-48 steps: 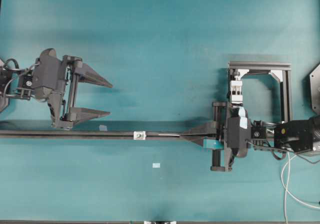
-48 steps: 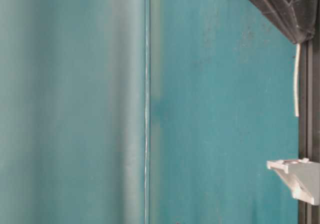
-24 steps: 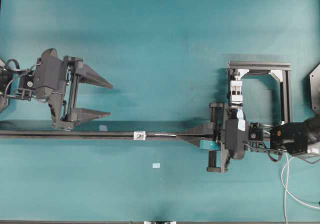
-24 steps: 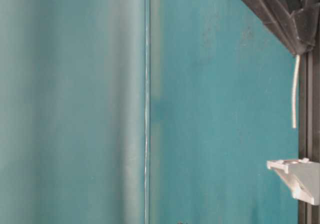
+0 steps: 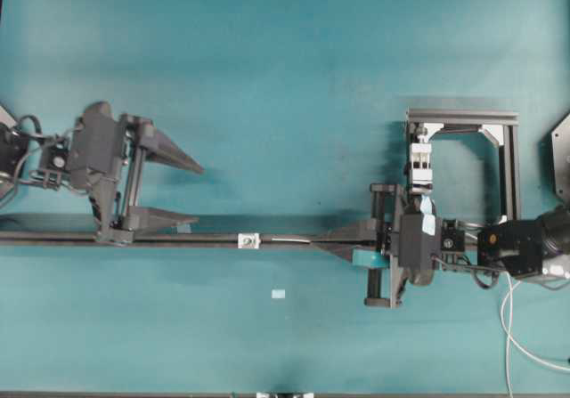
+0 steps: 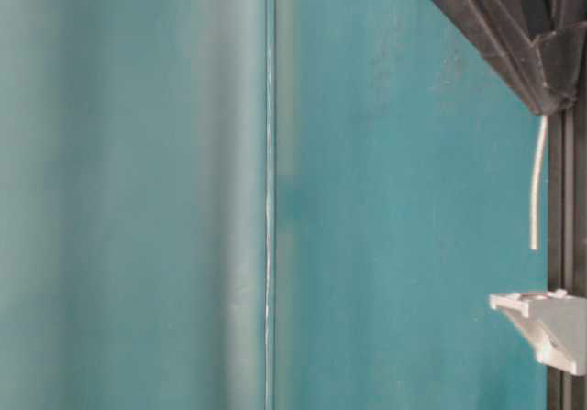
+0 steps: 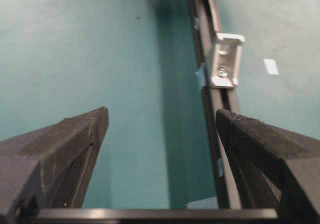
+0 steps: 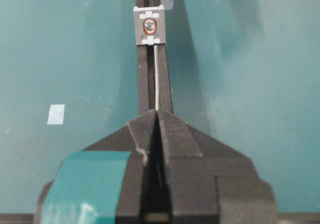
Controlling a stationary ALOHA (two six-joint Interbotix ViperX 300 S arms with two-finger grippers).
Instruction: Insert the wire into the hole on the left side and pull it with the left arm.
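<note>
Leftmost, the matte black left gripper spreads its wedge-shaped fingers wide above the slim black rail, while at three o'clock of the white square block the right gripper pinches the thin whitish wire.

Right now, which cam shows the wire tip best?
Table-level: the wire runs from the shut right tool to a free tip short of the white block. Right wrist shows the tip merging with the block; overhead a faint line; left wrist shows none.
</note>
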